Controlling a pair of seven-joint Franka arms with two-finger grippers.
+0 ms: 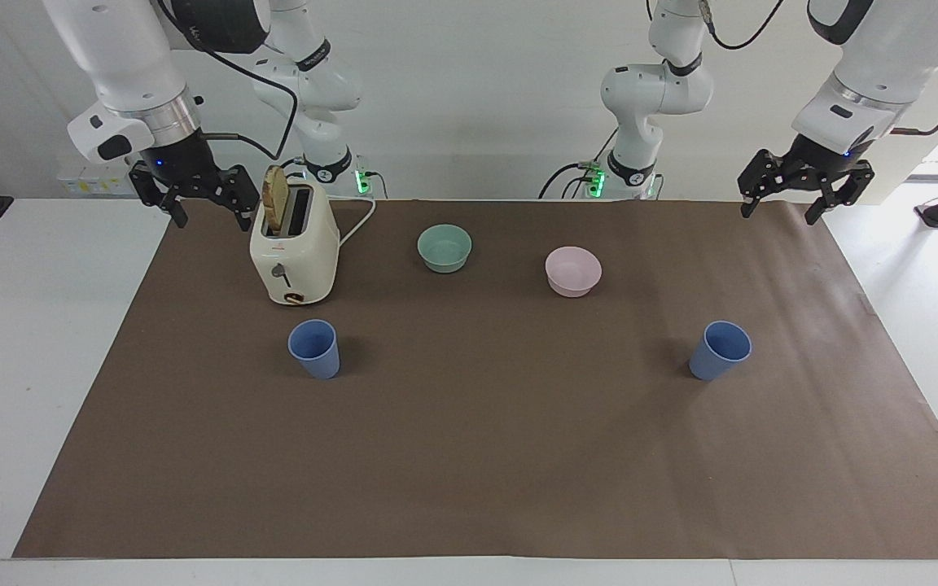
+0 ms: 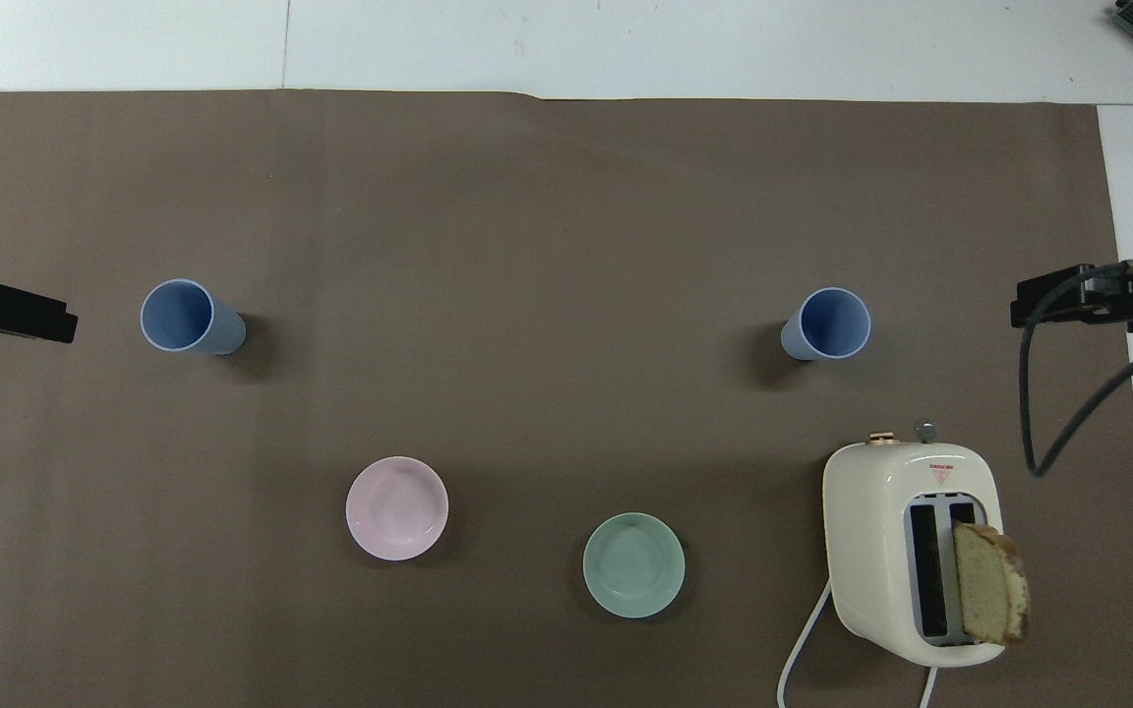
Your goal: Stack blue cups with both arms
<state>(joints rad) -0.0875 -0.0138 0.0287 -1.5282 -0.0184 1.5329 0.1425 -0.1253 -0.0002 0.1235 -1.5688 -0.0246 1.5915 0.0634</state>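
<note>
Two blue cups stand upright on the brown mat, well apart. One cup [image 1: 314, 348] [image 2: 827, 324] is toward the right arm's end, just farther from the robots than the toaster. The other cup [image 1: 719, 350] [image 2: 183, 317] is toward the left arm's end. My right gripper [image 1: 212, 221] [image 2: 1034, 307] is open and empty, raised beside the toaster at the mat's edge. My left gripper [image 1: 777, 213] [image 2: 40, 320] is open and empty, raised over the mat's corner at its own end. Neither gripper touches a cup.
A cream toaster [image 1: 294, 252] [image 2: 911, 551] with a slice of bread [image 1: 275, 198] sticking up stands near the right gripper. A mint-green bowl [image 1: 444, 247] [image 2: 633, 564] and a pale pink bowl [image 1: 573, 270] [image 2: 396, 507] sit nearer to the robots than the cups.
</note>
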